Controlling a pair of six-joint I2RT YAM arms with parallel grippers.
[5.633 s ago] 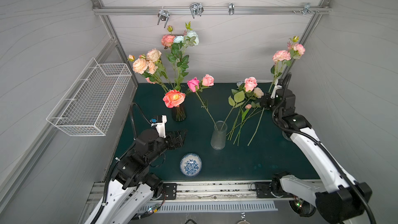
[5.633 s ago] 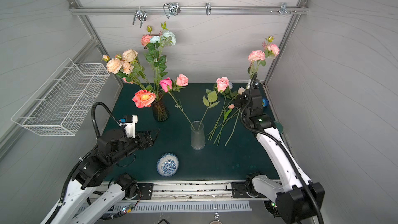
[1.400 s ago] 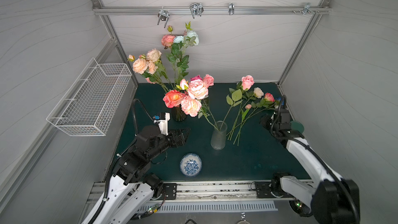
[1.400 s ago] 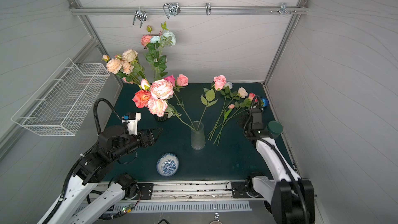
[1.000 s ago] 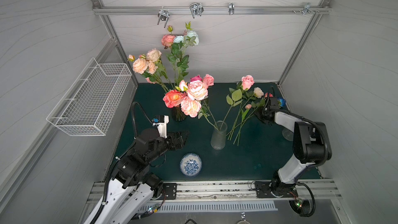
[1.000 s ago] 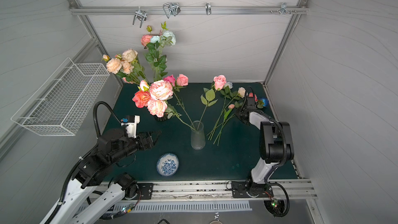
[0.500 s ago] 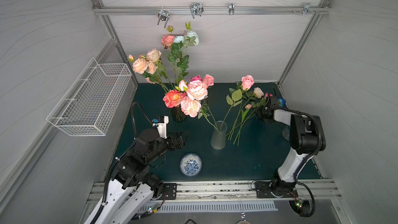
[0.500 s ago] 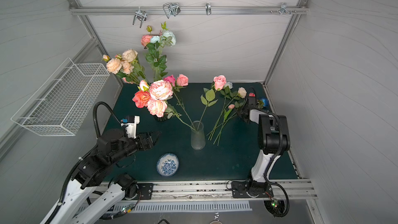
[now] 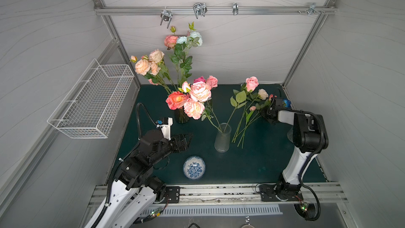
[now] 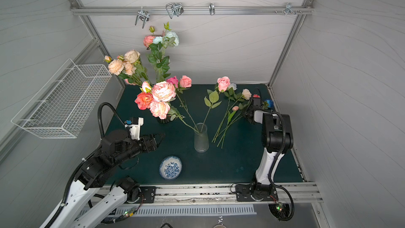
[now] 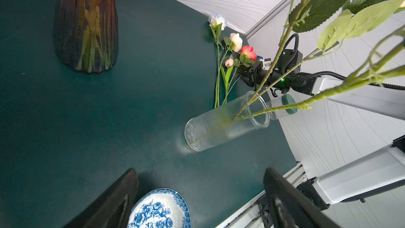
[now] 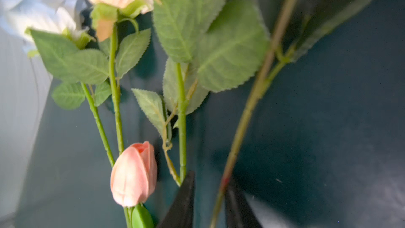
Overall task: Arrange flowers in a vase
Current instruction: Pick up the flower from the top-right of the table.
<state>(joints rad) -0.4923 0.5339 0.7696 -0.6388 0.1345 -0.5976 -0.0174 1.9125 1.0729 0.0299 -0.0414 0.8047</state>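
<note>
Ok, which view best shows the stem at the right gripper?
The right wrist view: the stem runs close-up between the two dark fingers of the right gripper, though whether they pinch it is unclear. In both top views leaves crowd that spot; the left wrist view shows it small and distant.

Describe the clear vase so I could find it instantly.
Start from the dark green table and look near its middle. The clear ribbed vase stands there holding only a few thin stems. Unlike the dark vase behind it, which is crammed with blooms, it is see-through.
</note>
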